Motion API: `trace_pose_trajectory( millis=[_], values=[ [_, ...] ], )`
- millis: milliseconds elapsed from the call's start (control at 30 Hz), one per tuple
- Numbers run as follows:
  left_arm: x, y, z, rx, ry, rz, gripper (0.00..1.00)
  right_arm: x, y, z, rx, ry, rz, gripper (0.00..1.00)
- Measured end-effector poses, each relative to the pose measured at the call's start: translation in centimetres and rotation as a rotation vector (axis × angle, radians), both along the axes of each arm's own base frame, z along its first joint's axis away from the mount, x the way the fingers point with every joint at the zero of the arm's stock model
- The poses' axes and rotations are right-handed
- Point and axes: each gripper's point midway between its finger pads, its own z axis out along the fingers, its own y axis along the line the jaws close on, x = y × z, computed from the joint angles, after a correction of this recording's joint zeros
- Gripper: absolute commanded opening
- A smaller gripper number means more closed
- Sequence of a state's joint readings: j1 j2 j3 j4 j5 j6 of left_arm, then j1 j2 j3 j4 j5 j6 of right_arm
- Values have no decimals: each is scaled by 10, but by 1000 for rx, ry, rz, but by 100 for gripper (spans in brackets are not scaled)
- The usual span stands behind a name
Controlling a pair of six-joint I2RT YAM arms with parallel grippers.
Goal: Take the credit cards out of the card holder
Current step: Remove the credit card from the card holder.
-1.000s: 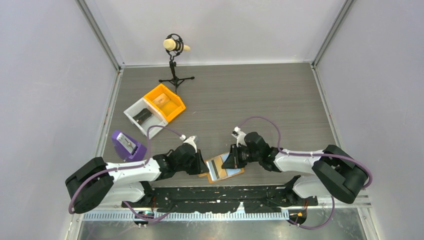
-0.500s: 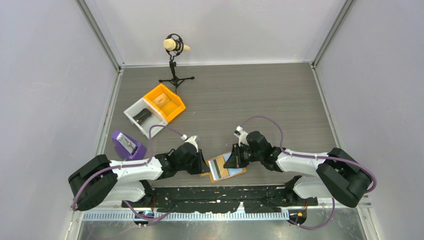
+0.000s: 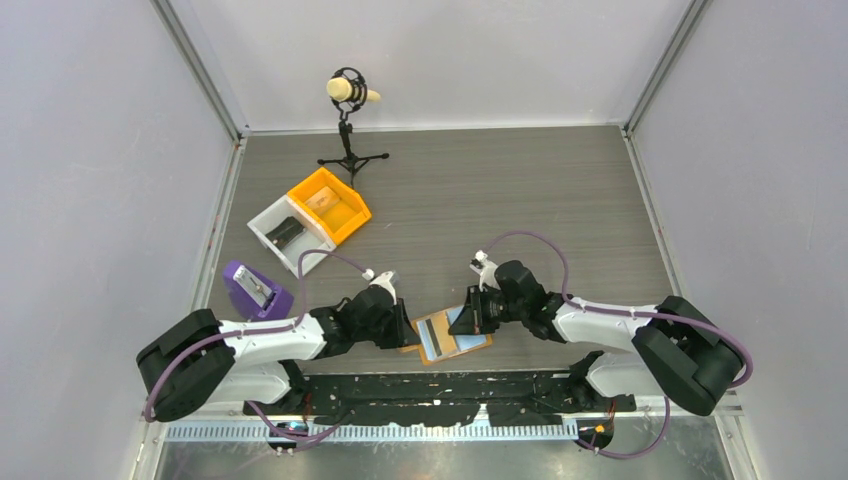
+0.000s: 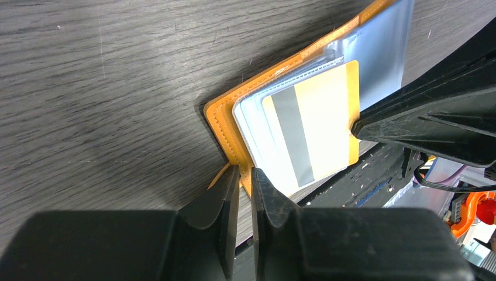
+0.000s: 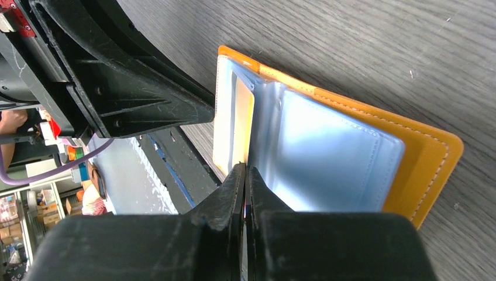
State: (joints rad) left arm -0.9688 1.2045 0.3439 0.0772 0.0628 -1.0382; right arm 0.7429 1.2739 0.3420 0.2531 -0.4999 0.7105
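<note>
The card holder (image 5: pixel 427 155) is lying open near the bench's (image 3: pixel 500 200) front edge, left jaws pinching its orange corner, apparently steadying it, while right jaws are nipping a pale credit card's (image 4: pixel 327 117) edge, which next needs sliding straight out of its sleeve.

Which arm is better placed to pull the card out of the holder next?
Right: the right gripper pinches the card by its edge; the left gripper steadies the holder by its corner.

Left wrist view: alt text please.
The left gripper pinches the orange corner of an open card holder on a dark wood table. A pale yellow card with a grey stripe sits among its clear sleeves, the right gripper touching the card's edge.
</note>
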Motion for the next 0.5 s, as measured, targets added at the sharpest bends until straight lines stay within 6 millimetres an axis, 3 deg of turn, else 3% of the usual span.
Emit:
trace_pose_trajectory(
  millis=[500],
  values=[
    [0,1,0,19,-3,-12,17,7,-9,11,30,-34,-42,5]
  ],
)
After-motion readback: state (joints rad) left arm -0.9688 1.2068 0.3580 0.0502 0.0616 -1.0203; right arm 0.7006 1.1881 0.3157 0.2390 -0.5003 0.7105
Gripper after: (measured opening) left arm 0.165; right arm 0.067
